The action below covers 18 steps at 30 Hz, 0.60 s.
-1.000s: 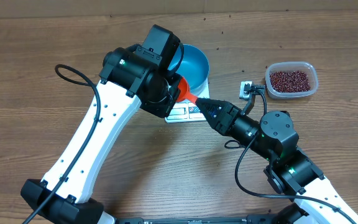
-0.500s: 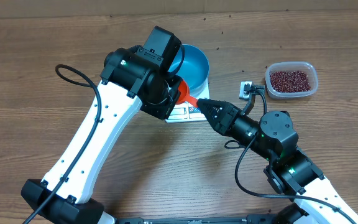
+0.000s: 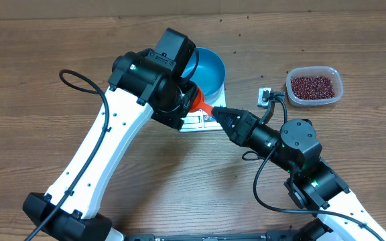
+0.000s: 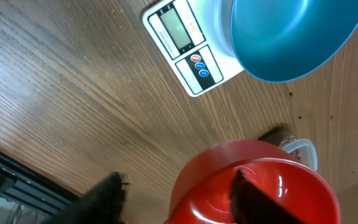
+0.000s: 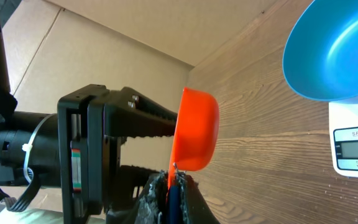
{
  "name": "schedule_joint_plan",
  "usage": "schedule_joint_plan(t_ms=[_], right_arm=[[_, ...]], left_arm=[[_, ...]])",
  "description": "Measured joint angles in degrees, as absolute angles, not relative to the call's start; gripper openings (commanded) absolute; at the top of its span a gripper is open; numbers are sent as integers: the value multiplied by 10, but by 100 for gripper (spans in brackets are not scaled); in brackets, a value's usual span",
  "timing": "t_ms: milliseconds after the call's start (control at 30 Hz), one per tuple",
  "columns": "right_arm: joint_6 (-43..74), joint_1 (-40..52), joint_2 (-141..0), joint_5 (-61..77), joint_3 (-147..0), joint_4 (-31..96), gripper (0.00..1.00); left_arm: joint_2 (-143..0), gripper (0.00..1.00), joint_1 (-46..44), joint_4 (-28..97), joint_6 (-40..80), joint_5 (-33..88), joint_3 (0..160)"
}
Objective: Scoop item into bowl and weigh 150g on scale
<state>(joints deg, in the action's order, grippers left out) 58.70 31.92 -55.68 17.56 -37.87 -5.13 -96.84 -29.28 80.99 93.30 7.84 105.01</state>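
Hardly anything had shifted in the overhead view since a second earlier; both arms sat in the same places over the wooden counter (image 3: 32, 80). On the left, the left pincer (image 4: 178, 180) stood with its fingers apart. One dark finger (image 4: 253, 202) reached inside the cup of an orange scoop (image 3: 198, 99), and the other stood well clear of it. Just beyond, toward the middle of the counter's far edge, the light-blue bowl (image 3: 210, 70) rested on the white scale (image 4: 188, 46). No beans showed in the part of the bowl that could be seen. To the right of the scoop's cup, the right pincer (image 5: 169, 182) was clamped together on the scoop's thin handle. Near the far right corner, the red-brown beans (image 3: 312, 86) lay heaped in a clear tub (image 3: 341, 87).

This looked like a handover of the scoop to the right arm. To do it well, the left pincer would probably need to draw straight back so that its inner finger did not hook the cup's rim. The right pincer would need a firm hold meanwhile, since a thin handle could twist in the grip.
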Motion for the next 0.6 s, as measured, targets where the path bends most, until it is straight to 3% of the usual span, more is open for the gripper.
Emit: schedule_joint_plan(t_ms=[367,600], right_arm=[[586,319,-557,171,-379,-26,4],[577,319,-557,160,-379,-15,4]], left_arm=[[-968,72,-293,801,926,79,1050],[-968,75,-293,760,837,79,1050]])
